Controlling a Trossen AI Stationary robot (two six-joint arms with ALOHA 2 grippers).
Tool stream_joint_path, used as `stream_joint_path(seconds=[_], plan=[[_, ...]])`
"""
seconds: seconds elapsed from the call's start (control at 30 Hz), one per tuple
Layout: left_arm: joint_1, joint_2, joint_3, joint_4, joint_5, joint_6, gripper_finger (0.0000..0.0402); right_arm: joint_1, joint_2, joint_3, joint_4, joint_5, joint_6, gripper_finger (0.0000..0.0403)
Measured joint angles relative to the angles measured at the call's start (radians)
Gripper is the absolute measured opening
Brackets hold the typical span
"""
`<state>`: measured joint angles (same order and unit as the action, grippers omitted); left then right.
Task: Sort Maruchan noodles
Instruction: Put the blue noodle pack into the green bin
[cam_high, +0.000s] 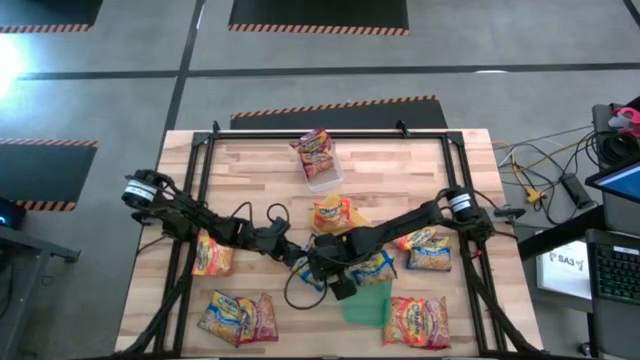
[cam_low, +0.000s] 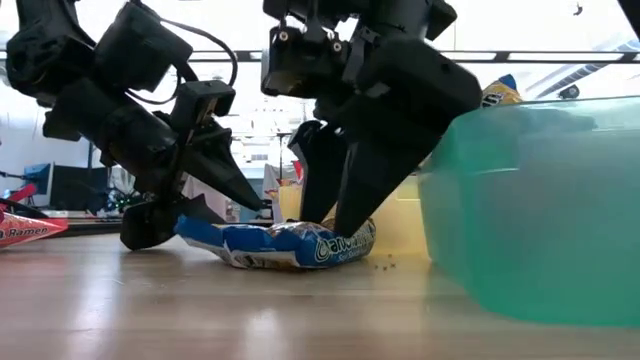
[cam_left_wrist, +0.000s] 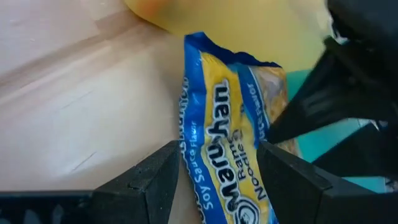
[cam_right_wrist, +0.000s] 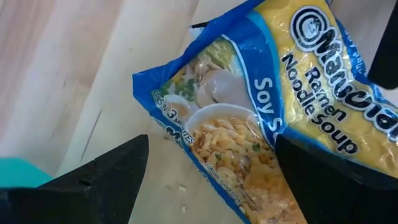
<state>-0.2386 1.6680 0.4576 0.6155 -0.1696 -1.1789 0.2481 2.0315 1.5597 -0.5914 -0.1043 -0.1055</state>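
A blue and yellow Maruchan packet (cam_low: 285, 244) lies flat on the wood between my two grippers; in the high view the arms cover most of it. My left gripper (cam_left_wrist: 217, 186) (cam_high: 296, 254) reaches in from the table's left and is part open around one short end. My right gripper (cam_right_wrist: 205, 180) (cam_low: 338, 222) is open and points down over the other end, one finger on each side of it. More red, orange and blue packets lie around the table. My left gripper has the packet's short end (cam_left_wrist: 214, 168) between its two fingers (cam_left_wrist: 155, 183), coming low and slanting from the table's left, along the packet. The packet rests on the table with that end slightly raised (cam_low: 195, 230). Whether my right gripper's fingers (cam_low: 350, 200) touch the packet I cannot tell.
A green tray (cam_high: 368, 303) (cam_low: 540, 210) stands just right of the grippers. A yellow tray (cam_high: 352, 218) holding an orange packet (cam_high: 331, 212) is behind them. Farther back a clear tray (cam_high: 322, 178) holds a red packet (cam_high: 314, 150). Loose packets lie near-left (cam_high: 238, 316), left (cam_high: 212, 256) and right (cam_high: 418, 320), (cam_high: 428, 250).
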Motion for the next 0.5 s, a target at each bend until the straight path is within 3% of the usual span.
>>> stream_joint_path(seconds=[0.5], plan=[[0.009,0.039,0.052,-0.087,0.034,-0.169,0.0198,0.000,0.000,-0.005,-0.001,0.026,-0.059,0.0340]])
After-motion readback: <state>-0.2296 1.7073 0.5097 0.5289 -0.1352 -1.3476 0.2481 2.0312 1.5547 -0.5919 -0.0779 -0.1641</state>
